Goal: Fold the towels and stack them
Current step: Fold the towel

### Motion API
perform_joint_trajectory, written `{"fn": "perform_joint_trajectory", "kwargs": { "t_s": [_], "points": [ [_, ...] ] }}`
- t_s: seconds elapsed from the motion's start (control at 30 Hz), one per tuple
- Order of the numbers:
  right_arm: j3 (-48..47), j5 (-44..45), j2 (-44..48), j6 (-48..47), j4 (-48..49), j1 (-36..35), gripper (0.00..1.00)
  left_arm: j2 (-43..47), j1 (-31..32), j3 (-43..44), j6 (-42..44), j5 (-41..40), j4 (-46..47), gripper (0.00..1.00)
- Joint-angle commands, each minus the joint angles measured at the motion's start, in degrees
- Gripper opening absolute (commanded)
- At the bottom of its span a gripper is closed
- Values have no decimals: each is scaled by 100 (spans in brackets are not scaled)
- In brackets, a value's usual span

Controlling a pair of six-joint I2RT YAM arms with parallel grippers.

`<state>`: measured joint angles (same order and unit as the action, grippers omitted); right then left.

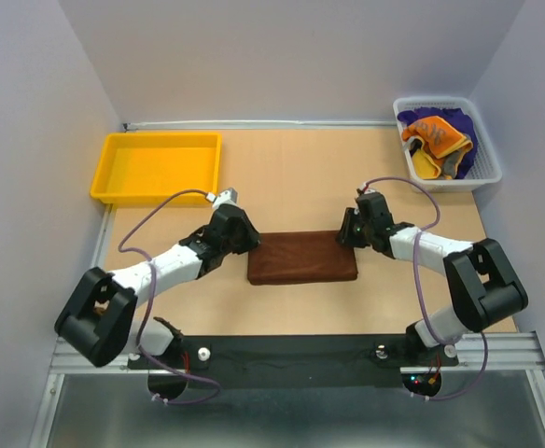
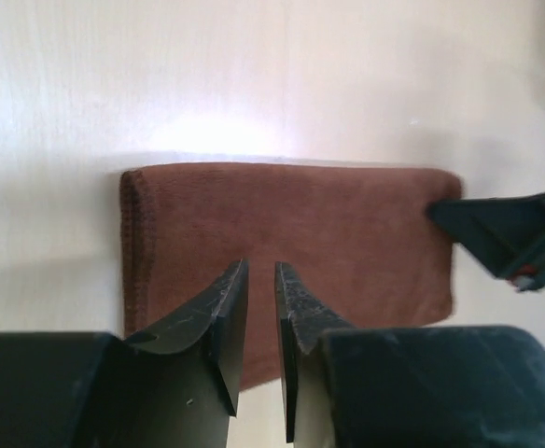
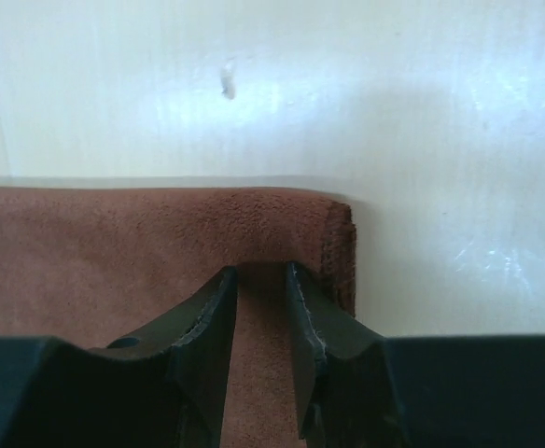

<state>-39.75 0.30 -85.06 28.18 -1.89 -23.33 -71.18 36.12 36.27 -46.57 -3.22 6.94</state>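
Your brown towel [image 1: 302,258] lies folded on the tabletop [image 1: 291,177] between both hands. Your left hand [image 2: 260,268] is released at its left end, jaws narrowly parted; your right hand [image 3: 260,271] is not pinching the right end

Open table [image 1: 291,177] between tray [image 1: 158,137] at far left and basket [image 1: 452,184] at far right, free to pass. Blocked mid-table by brown towel [image 1: 302,259], with left hand [image 1: 249,241] over its left end and right hand [image 1: 349,231] over its right. Bare strip along near edge.
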Motion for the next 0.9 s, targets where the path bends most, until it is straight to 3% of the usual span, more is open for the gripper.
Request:
{"fn": "perform_joint_trajectory", "kwargs": {
  "t_s": [0.0,0.27,0.47,0.6,0.67,0.8,0.87],
  "points": [
    [-60,6,-194,-138,540,337,33,-675,-166,-146,79,86,676,22],
    [-42,269,-933,-129,532,610,30,-1180,-755,-797,-222,287,1135,19],
    [-348,270,-935,-400,506,874,32,-556,-747,-516,103,296,652,38],
    [-735,-564,-680,-866,208,813,45,120,-755,88,542,113,-155,66],
    [-955,-636,-626,-1068,-222,621,51,262,-869,335,771,68,-429,74],
    [-1386,-523,-451,-1473,-839,67,76,411,-1527,670,1333,181,-991,84],
    [-1465,-443,-328,-1552,-1067,-449,83,438,-1870,671,1536,453,-1115,84]
  ]
}}
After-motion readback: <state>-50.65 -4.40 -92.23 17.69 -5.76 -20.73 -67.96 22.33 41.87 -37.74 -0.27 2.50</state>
